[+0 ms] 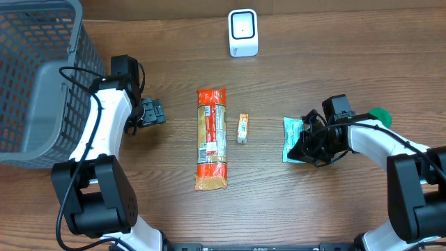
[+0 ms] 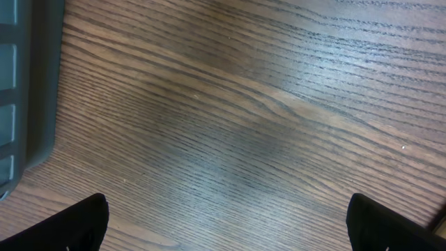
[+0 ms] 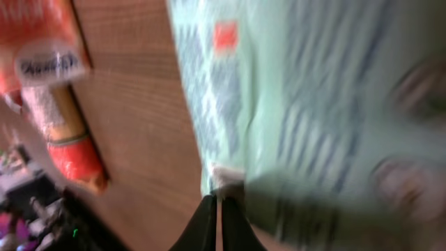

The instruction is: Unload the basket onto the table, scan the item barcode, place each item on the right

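A flat teal packet (image 1: 292,138) lies on the wooden table at the right; it fills the blurred right wrist view (image 3: 300,90). My right gripper (image 1: 304,148) is at the packet's lower right edge, its fingers (image 3: 209,219) pressed together. The white scanner (image 1: 242,33) stands at the back centre. My left gripper (image 1: 155,111) hovers at the left with its jaws wide apart, and in the left wrist view only bare wood shows between them (image 2: 226,213). A barcode can be made out on the long orange package.
A long orange package (image 1: 212,139) lies in the middle, also in the right wrist view (image 3: 59,97). A small orange-and-white item (image 1: 242,128) rests beside it. A grey mesh basket (image 1: 42,70) stands at the far left, and a green object (image 1: 380,115) sits behind the right arm.
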You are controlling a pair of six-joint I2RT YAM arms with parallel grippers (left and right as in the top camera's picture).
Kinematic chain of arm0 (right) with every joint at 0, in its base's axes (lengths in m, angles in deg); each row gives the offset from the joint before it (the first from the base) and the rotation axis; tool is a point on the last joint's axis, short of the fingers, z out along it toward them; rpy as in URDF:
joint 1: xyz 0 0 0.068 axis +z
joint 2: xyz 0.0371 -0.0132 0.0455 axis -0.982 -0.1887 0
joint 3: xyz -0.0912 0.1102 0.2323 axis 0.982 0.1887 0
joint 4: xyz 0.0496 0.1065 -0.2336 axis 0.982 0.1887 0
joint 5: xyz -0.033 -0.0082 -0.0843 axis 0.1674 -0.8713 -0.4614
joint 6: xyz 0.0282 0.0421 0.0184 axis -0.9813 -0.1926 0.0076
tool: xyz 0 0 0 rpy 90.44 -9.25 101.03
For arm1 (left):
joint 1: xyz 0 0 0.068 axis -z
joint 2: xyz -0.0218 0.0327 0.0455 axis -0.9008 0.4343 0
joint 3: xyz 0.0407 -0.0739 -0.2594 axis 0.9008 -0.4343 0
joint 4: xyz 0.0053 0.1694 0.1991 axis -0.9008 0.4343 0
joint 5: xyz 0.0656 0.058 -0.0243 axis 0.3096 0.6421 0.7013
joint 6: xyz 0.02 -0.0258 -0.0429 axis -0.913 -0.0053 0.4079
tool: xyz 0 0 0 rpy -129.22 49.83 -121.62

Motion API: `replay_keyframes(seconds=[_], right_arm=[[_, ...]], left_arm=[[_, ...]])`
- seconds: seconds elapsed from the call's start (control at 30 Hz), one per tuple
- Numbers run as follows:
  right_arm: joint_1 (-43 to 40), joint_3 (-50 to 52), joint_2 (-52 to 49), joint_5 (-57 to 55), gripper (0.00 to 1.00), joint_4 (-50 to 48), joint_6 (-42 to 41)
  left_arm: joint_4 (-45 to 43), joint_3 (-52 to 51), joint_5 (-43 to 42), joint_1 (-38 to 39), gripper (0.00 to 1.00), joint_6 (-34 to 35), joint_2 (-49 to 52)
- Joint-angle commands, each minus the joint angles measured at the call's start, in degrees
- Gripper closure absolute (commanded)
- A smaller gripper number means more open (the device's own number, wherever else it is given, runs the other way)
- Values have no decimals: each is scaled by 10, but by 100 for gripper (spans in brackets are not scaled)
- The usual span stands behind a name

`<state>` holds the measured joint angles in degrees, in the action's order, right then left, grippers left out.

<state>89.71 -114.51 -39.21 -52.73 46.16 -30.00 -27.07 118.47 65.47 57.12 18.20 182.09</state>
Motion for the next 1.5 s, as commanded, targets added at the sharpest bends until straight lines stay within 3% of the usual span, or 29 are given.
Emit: replay_keyframes(seconds=[0.0,0.17,0.37,0.8,0.93,1.23,1.37,1.47], right_arm=[[4,-57,3,49,88,39,24],[3,-159,15,-31,64,139,61],[3,-199,14,-202,50,160,60],[3,-151,-10,-239,50,105,60],[3,-124,-14,-236,55,68,56],[3,-31,-15,-236,56,-46,14],[3,-21,-14,-223,66,-55,13],[-1,-35,-10,-213,66,-38,13]], left_arm=[[-2,2,5,0,0,-9,-12],[-2,2,5,0,0,-9,-12],[-2,2,5,0,0,-9,-12],[-2,2,5,0,0,-9,-12],[-2,2,5,0,0,-9,-12],[-2,2,5,0,0,-9,-12],[-2,2,5,0,0,-9,-12],[-2,2,5,0,0,-9,-12]])
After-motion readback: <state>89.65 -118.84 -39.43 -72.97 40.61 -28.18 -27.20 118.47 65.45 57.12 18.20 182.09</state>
